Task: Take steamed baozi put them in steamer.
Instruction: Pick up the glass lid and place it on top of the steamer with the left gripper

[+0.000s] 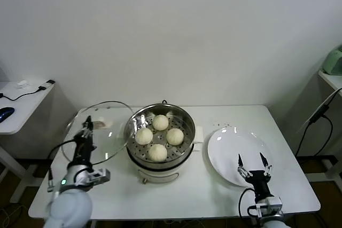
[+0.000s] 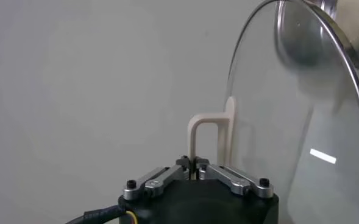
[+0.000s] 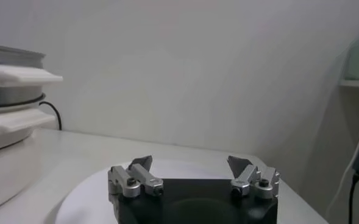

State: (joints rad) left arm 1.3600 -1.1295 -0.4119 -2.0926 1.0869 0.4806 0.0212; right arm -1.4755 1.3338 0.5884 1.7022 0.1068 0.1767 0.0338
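Four buns sit in the steamer while the left gripper holds the glass lid beside it.

Nearest, the right gripper [image 1: 252,161] hovers with its fingers spread wide and nothing between them, over the near edge of the white plate [image 1: 224,142] on the right of the table [image 1: 214,190]. On the left, the left gripper [image 1: 87,126] is clenched on the cream handle [image 2: 211,137] of the glass lid [image 1: 109,118], which stands tilted just beside the steamer [image 1: 160,161]. Farther back, in the table's middle, all four buns [image 1: 157,152] lie on the steamer's perforated tray, close together in a diamond.
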